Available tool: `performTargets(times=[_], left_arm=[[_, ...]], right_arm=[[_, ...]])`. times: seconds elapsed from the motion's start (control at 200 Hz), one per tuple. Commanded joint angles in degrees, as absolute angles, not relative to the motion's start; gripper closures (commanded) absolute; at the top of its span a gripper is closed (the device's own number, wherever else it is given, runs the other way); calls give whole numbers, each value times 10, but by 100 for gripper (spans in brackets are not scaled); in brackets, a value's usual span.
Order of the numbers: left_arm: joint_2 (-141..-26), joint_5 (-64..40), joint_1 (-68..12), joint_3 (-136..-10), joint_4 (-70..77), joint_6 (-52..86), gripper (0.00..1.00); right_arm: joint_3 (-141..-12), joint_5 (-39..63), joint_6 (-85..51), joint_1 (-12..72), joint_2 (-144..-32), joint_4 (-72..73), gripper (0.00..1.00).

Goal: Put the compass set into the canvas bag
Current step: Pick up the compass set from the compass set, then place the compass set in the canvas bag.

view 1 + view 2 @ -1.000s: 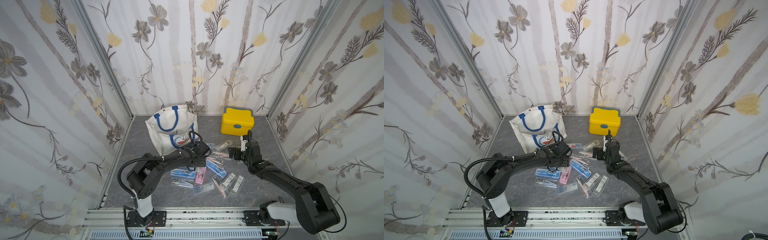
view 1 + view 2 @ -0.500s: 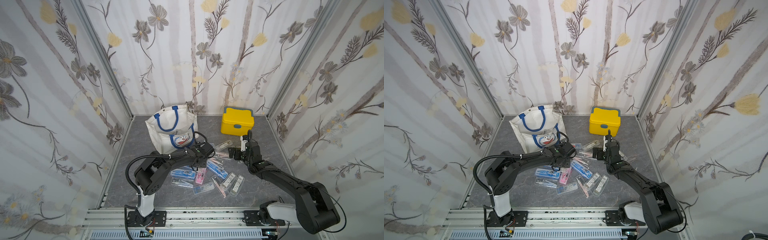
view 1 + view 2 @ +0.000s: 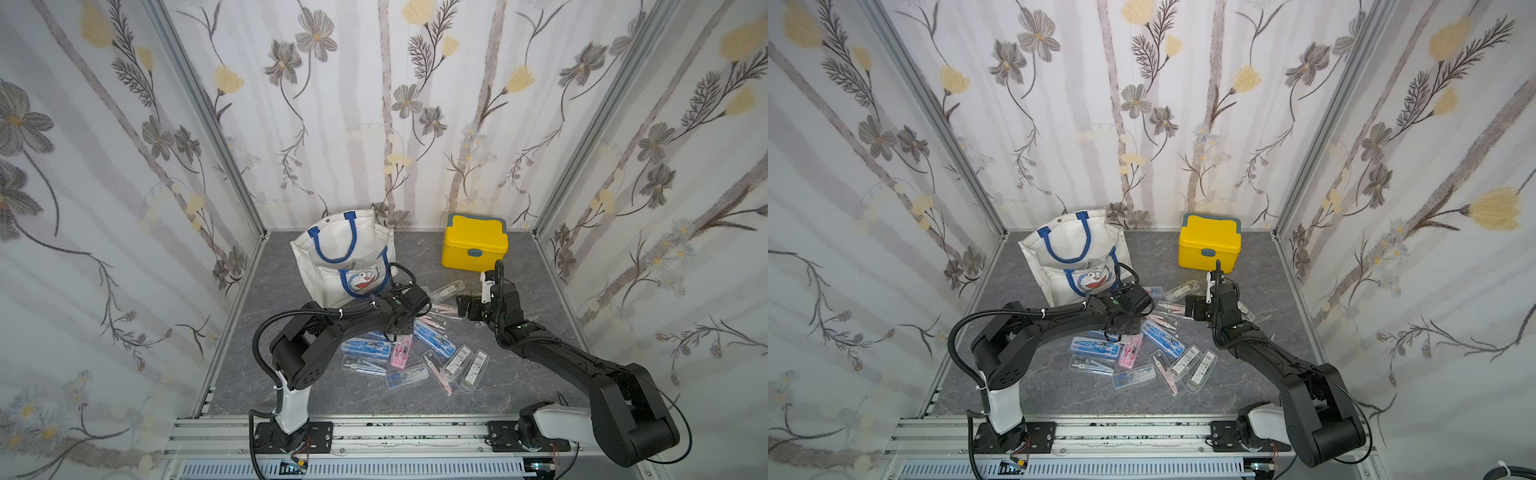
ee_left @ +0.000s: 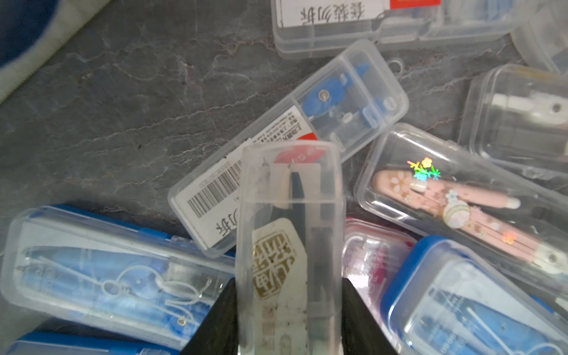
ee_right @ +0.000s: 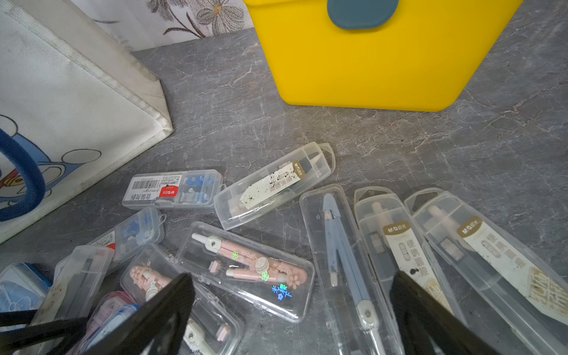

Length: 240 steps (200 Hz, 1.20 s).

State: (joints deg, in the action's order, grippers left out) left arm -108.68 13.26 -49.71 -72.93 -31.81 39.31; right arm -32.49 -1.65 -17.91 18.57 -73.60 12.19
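Grabbing a compass set [image 4: 290, 215] with my left pincer [image 4: 289, 284], snug on it; right pincer [image 5: 292, 276] is wide. Next, lift it into the canvas bag [image 3: 316, 266].

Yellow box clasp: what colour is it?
The clasp is dull teal-blue against the yellow box; the right wrist view shows it best.

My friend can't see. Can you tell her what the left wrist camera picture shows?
The left gripper pinches a clear compass case with a dark compass inside, its black fingers pressed on both sides. Around it on the grey table lie a blue case, a case with a pink compass and a barcoded case.
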Motion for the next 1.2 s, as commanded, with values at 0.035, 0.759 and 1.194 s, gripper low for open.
performTargets(times=[0.035,0.759,1.194], left_arm=[[-1065,172,-502,-737,-320,371,57],[-1039,279,-462,-1054,-327,129,57],[-1047,302,-315,-1099,-332,92,57]], right_arm=[[-323,-19,-178,186,-737,139,1],[-322,-19,-180,186,-741,142,1],[-329,-16,-179,186,-759,142,0]])
